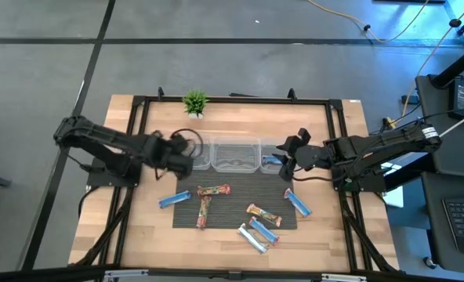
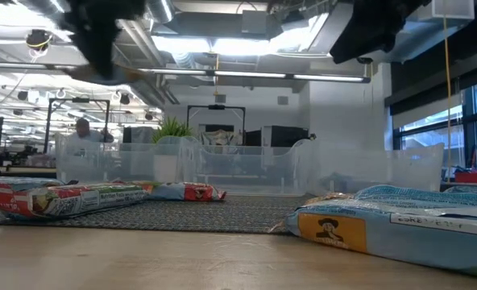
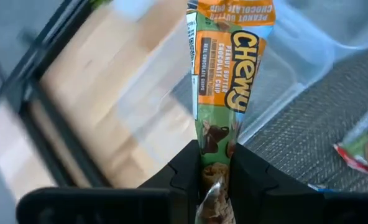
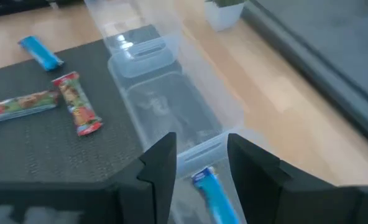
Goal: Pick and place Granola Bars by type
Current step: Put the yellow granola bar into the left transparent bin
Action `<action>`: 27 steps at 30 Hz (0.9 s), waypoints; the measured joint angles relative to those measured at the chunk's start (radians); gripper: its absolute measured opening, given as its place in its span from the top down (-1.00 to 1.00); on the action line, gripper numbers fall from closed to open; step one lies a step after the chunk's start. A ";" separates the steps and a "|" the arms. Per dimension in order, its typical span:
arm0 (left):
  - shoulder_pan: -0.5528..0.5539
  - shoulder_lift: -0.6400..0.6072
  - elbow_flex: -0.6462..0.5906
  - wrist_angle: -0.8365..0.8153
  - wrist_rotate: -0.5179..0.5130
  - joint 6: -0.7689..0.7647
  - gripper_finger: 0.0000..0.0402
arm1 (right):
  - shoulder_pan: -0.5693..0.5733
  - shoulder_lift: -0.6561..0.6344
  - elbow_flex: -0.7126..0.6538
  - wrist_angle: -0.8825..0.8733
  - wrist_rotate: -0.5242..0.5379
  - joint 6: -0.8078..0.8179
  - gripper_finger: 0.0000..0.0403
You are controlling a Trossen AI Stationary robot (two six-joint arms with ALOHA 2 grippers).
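Note:
My left gripper is shut on a green-and-orange granola bar above the left clear bin. My right gripper hovers open over the right bin, where a blue bar lies on the bottom. Flat on the dark mat lie two brown/red bars and a third; a blue and a silvery-white bar lie across its front edge. One blue bar lies at its left edge, another at its right edge. My left gripper pinches the bar between its two fingers by one end, the crimped wrapper end showing behind the fingertips. The rest of the bar sticks out lengthwise past the fingertips. It is lifted clear, over the wall of the clear bin.
Three clear bins stand in a row behind the mat; the middle one lies between the grippers. A small potted plant sits by the far edge. A black frame runs round the tabletop. Bare wood lies right of the mat.

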 joint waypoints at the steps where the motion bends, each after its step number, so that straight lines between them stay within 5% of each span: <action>1: 0.028 0.000 0.000 0.042 0.027 0.096 0.71 | 0.000 0.000 0.000 0.000 -0.021 0.010 0.27; 7: 0.191 0.000 0.000 0.175 0.145 0.432 0.71 | 0.000 0.000 0.000 -0.002 -0.146 0.060 0.27; 14: 0.333 0.023 -0.027 0.185 0.244 0.522 0.71 | 0.004 0.000 0.000 -0.015 -0.234 0.123 0.27; 27: 0.452 0.023 -0.326 0.520 0.398 0.708 0.71 | 0.022 0.000 0.000 -0.018 -0.236 0.145 0.27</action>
